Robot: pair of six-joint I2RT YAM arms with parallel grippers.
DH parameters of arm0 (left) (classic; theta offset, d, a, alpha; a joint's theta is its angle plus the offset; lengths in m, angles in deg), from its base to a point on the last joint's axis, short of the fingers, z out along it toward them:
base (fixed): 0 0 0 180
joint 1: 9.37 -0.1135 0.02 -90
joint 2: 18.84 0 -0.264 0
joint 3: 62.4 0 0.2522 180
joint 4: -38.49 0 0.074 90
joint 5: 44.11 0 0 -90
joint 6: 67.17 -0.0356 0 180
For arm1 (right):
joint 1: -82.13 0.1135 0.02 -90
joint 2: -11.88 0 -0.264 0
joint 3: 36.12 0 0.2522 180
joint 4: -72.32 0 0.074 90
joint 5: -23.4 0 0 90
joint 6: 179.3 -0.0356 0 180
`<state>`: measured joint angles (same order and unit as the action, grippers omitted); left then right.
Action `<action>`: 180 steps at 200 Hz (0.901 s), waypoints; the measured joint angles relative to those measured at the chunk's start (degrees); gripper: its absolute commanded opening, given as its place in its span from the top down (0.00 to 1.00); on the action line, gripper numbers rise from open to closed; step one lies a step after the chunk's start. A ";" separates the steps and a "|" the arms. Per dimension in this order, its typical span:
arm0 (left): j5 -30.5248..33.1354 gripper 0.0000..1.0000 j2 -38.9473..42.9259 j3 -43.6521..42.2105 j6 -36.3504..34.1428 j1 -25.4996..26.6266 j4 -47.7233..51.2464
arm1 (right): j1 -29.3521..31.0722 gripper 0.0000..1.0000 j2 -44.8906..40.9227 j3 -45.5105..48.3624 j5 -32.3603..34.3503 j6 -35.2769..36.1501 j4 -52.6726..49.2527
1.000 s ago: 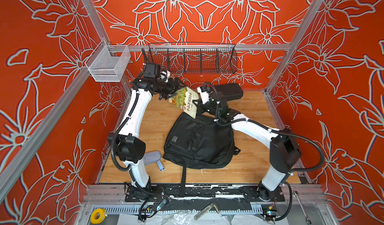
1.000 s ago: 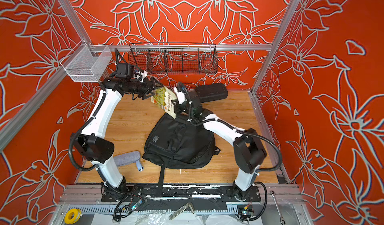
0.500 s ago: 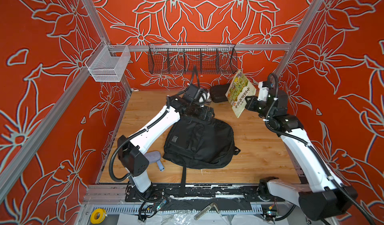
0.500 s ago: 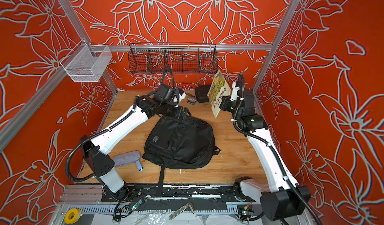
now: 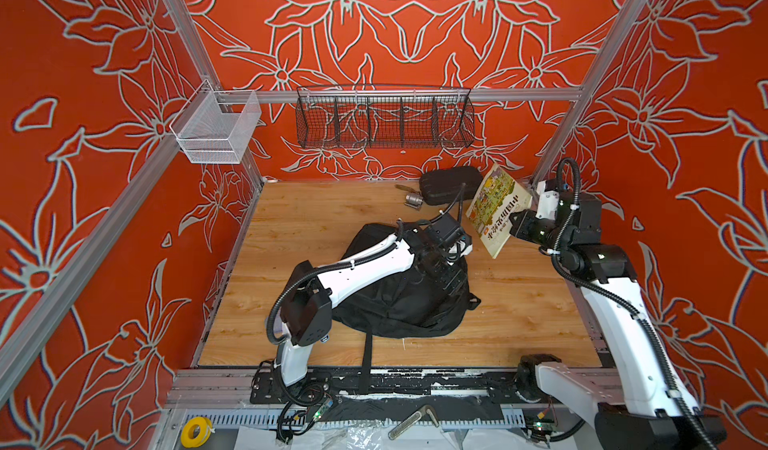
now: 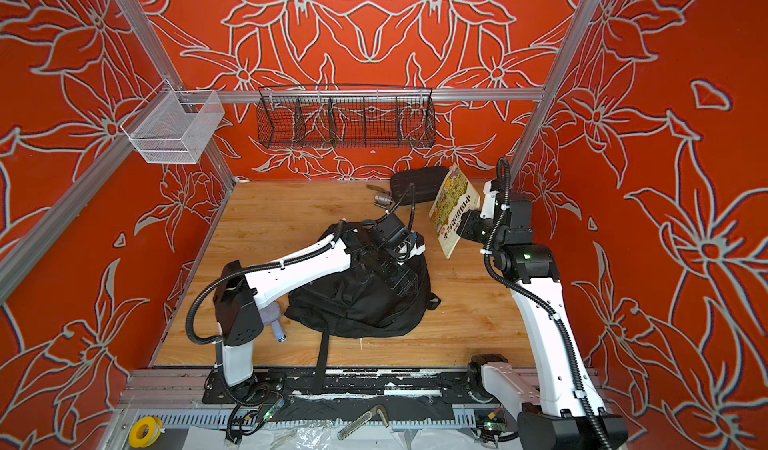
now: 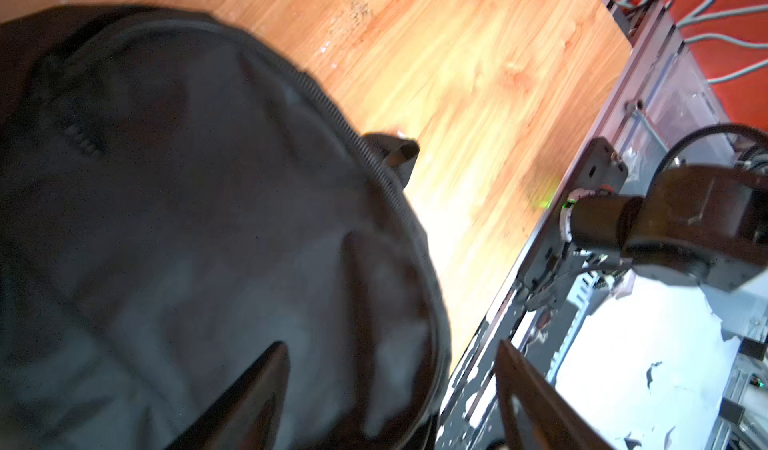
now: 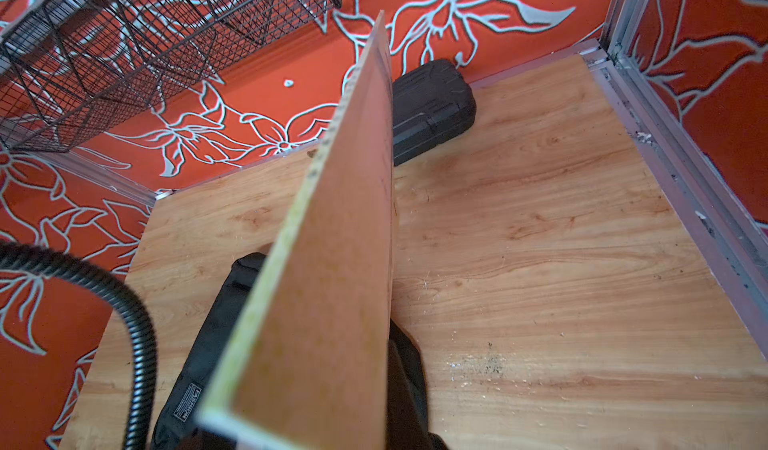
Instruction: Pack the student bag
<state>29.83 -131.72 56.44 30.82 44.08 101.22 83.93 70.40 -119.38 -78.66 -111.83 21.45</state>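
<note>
Right hand held a book aloft while the left hand hovered over the student bag.

The student bag (image 5: 399, 302) lay flat near the middle of the wooden tabletop (image 5: 519, 302), 1 long strap trailing over the front edge. The left hand (image 7: 390, 402) hung just above the bag's rounded, zipped end, its 2 fingers (image 7: 249, 389) spread apart and grasping nothing. The right hand (image 5: 517, 219) was clenched on the edge of an illustrated book (image 5: 496, 209), held tilted in the air near the back right corner, apart from the bag. A black hard-shell case (image 5: 449, 184) lay against the back wall beside a small metal object (image 5: 412, 200). In a top view, a grey rolled item (image 6: 272, 317) showed just beside the bag, behind the left arm.
</note>
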 measured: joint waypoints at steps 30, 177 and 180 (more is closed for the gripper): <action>3.76 0.26 -6.21 6.05 2.62 1.66 0.22 | 0.00 1.00 -2.25 0.96 -0.02 0.04 -1.84; 12.94 1.00 -7.15 0.83 10.08 -2.16 0.20 | -0.31 1.00 -4.44 2.71 -1.53 1.03 -4.87; 12.92 1.00 -6.84 0.81 10.12 -2.32 0.22 | -0.37 1.00 -4.44 2.67 -1.79 1.07 -5.18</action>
<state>42.75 -138.56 57.25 40.94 41.76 101.44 83.56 65.96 -116.71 -80.45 -110.76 16.27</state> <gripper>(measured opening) 0.049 0.057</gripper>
